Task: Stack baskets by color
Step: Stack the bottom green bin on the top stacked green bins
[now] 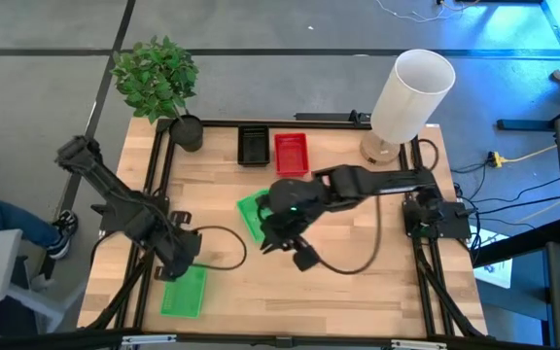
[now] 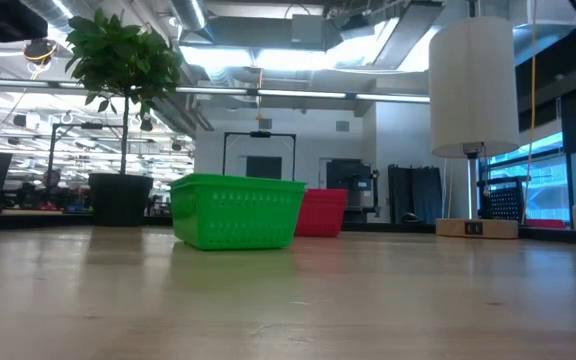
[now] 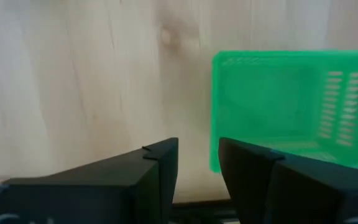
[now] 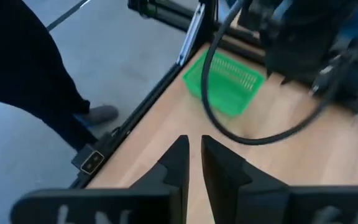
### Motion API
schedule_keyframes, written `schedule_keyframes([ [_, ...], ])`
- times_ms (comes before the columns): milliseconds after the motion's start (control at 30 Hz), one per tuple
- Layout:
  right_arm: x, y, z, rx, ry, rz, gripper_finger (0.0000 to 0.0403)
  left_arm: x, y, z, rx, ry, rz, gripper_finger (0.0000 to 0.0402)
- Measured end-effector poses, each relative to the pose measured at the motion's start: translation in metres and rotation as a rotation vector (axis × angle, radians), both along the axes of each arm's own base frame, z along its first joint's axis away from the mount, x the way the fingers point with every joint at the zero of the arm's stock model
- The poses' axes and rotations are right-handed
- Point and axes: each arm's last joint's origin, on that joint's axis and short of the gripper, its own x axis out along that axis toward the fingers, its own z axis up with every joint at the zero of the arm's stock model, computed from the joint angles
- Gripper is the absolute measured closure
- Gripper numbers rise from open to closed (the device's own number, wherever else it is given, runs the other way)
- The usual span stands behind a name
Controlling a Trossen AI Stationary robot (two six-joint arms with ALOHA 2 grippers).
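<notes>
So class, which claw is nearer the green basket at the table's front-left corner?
Left. The left claw hovers just beside that green basket; the right claw is farther, mid-table.

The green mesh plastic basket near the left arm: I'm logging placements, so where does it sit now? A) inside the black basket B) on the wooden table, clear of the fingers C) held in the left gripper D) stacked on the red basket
B: the green mesh plastic basket lies flat on the wooden table, with the left gripper empty beside it.

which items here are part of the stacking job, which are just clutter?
Job: green basket near left tool; green basket mid-table; red basket; black basket.
Clutter: potted plant; white lamp.
</notes>
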Motion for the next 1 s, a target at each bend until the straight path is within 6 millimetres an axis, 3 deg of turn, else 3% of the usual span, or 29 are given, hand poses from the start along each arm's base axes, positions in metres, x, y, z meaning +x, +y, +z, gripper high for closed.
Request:
schedule_keyframes([
  [133,-0.017,0.012,0.017,-0.031,-0.049,-0.007,0.0359,0.002,-0.010,-0.013,0.063,-0.030,-0.083,0.0295],
  [300,-0.028,0.024,0.027,-0.065,-0.085,-0.020,0.0359,0.002,-0.017,-0.028,0.019,-0.066,-0.077,0.0295],
  [567,-0.033,0.035,0.026,-0.070,-0.077,0.006,0.0359,0.003,-0.018,-0.050,-0.026,-0.109,0.017,0.0295],
  [1000,-0.035,0.032,0.022,-0.126,-0.038,-0.040,0.0359,-0.003,-0.014,-0.083,-0.056,-0.102,0.052,0.0295],
])
